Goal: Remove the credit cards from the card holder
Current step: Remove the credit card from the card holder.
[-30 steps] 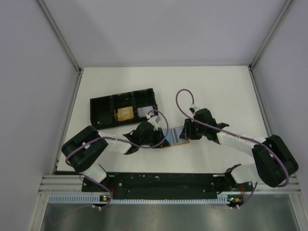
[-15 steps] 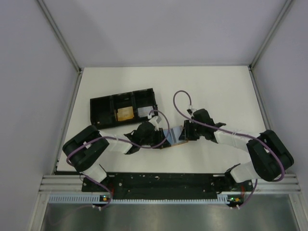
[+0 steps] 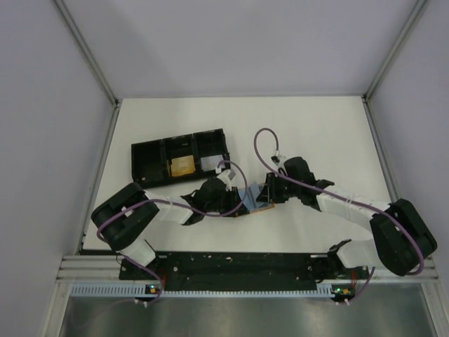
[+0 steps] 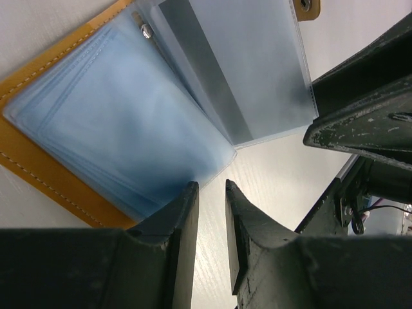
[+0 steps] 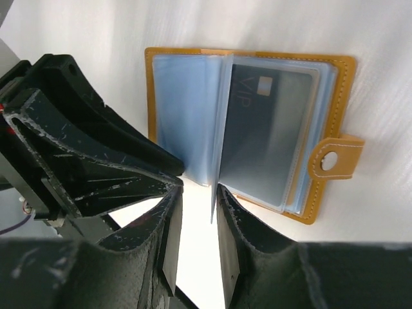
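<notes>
The orange-tan card holder [image 3: 261, 205] lies open on the table between my two grippers, its clear blue sleeves fanned out [image 4: 129, 129]. A grey credit card marked VIP [image 5: 264, 129] sits in a sleeve on the tab side. My left gripper [image 4: 211, 187] is narrowly open at the sleeves' edge, one fingertip [image 4: 187, 196] resting on the stack and bare table showing between the jaws. My right gripper [image 5: 198, 190] is open with a single sleeve leaf [image 5: 217, 174] standing upright between its jaws, close to one finger. Both grippers [image 3: 235, 202] [image 3: 269, 193] show in the top view.
A black three-compartment tray [image 3: 149, 160] lies at the back left, with an orange-tan piece [image 3: 182, 166] in its middle compartment and a pale card [image 3: 210, 163] in the right one. Each wrist view shows the other gripper close by [image 4: 360, 122] [image 5: 77, 148].
The right arm's elbow swung in and back out, with its gripper staying at the holder. The left arm and the holder have barely moved.
</notes>
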Motion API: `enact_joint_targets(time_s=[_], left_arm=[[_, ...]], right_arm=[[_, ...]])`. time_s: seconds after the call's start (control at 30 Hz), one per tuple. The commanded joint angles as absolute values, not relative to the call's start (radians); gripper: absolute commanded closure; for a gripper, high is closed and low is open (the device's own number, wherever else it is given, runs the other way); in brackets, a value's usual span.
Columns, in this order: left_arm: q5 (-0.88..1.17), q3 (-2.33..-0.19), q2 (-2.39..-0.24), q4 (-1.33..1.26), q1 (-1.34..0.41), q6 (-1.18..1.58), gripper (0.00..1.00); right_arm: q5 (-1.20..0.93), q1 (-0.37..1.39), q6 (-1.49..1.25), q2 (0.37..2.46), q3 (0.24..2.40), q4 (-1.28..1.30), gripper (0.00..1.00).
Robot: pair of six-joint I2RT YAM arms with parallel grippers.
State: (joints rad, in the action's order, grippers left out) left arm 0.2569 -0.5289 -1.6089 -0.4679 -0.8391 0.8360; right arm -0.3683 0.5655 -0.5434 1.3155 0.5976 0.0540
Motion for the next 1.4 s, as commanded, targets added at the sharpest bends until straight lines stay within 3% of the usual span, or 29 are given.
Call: enact_joint_targets(time_s=[0.0,0.17,0.37,0.63,0.83,1.03,1.37], left_arm=[[0.241,-0.519,-1.6,-0.472,-0.842,0.841,0.71],[0.23,-0.5,-1.582,-0.488,-0.838,0.851,0.72],[0.21,-0.473,-1.554,-0.499,-0.831,0.868,0.72],[0.15,-0.382,-1.45,-0.502,-0.827,0.9,0.72],[0.072,-0.327,-1.313,-0.447,-0.824,0.914,0.7],[0.015,-0.359,-1.213,-0.373,-0.824,0.9,0.68],[0.138,-0.524,-1.468,-0.517,-0.738,0.865,0.72]], right_arm=[[-0.42,0.586,-0.549,1.333,0.643,-0.018,0.71],[-0.475,0.615,-0.581,1.358,0.646,-0.086,0.64],[-0.514,0.64,-0.607,1.394,0.663,-0.146,0.5],[-0.558,0.644,-0.623,1.442,0.669,-0.186,0.42],[-0.522,0.644,-0.611,1.448,0.684,-0.164,0.42],[-0.425,0.623,-0.583,1.468,0.699,-0.118,0.49],[-0.476,0.565,-0.58,1.611,0.723,-0.205,0.59]])
